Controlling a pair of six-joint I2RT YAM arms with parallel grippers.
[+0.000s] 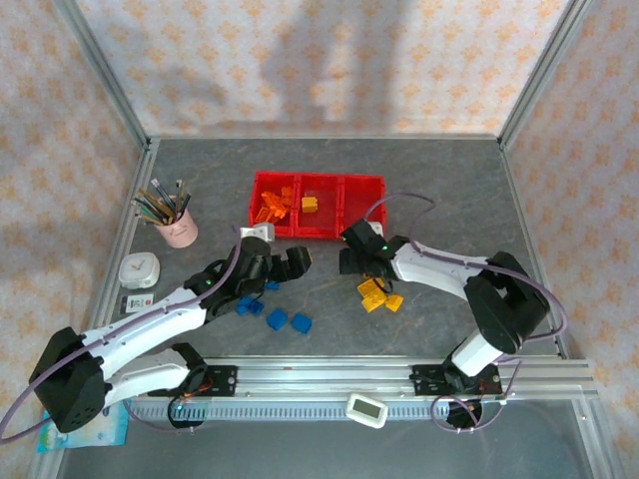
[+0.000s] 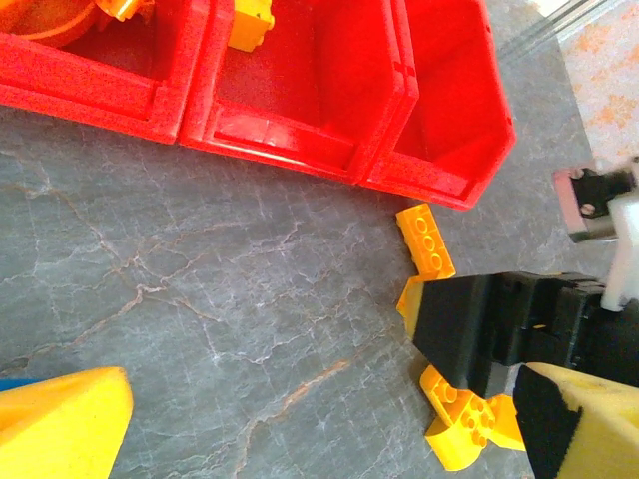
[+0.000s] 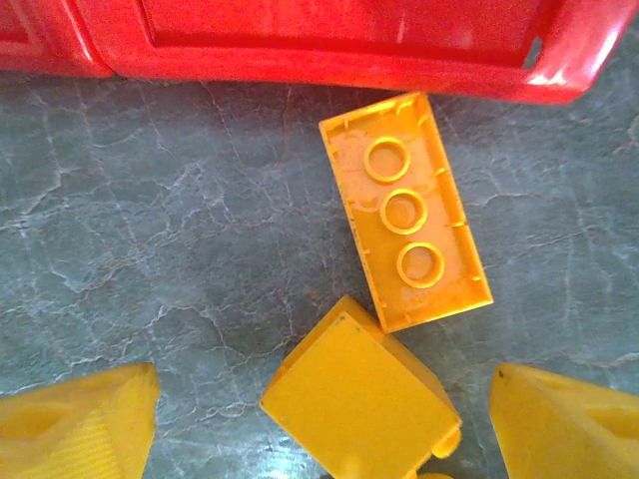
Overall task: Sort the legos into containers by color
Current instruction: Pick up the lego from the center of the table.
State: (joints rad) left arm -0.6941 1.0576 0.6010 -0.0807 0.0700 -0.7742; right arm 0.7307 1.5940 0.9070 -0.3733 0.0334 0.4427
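Yellow brick [image 3: 361,404] sits untouched between the right gripper's [image 3: 324,384] wide fingers, another just beyond; left gripper [image 2: 324,399] wide, empty, blue bricks [image 1: 277,319] behind, unsorted; bins [image 1: 329,233] hold orange bricks [image 1: 272,208], one yellow.

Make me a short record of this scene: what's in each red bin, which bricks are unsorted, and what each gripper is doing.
Left bin: orange bricks
Middle bin: one yellow brick
Right bin: no bricks
Unsorted: blue bricks, yellow bricks
Left gripper: open, holding nothing
Right gripper: open, fingers either side of a loose yellow piece
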